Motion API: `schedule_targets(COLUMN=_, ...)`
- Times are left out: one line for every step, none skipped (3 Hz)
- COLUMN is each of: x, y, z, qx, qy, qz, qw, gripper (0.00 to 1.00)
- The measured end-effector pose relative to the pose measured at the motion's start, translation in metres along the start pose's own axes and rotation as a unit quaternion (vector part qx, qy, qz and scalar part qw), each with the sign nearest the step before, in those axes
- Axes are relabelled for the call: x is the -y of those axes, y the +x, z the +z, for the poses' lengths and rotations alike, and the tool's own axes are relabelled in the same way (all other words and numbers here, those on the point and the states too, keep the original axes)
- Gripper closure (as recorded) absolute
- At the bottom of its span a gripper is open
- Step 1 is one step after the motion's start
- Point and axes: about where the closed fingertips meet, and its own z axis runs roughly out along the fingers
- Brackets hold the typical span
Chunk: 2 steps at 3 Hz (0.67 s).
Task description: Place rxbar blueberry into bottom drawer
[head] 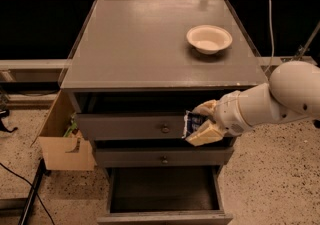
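My gripper (201,121) is shut on the rxbar blueberry (192,122), a dark blue wrapper with a white end. It holds the bar in front of the top drawer's face, right of that drawer's knob. The bottom drawer (164,215) is pulled open below, its dark interior showing. The bar hangs above the drawer's right half. The white arm reaches in from the right.
A cream round bowl (209,38) sits on the gray cabinet top (140,44). Two upper drawers with knobs (164,129) stand slightly open. A cardboard box (61,139) stands left of the cabinet. A black cable lies on the floor at lower left.
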Motion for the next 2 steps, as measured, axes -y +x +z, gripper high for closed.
schedule_targets(x=-0.008, y=0.016, z=0.017, qx=-0.003, qy=-0.012, qz=-0.003, qw=0.9999, gripper=1.0)
schedule_targets(x=-0.021, y=0.048, z=0.039, qx=0.001, qy=-0.018, qz=0.001, qw=0.9998, gripper=1.0)
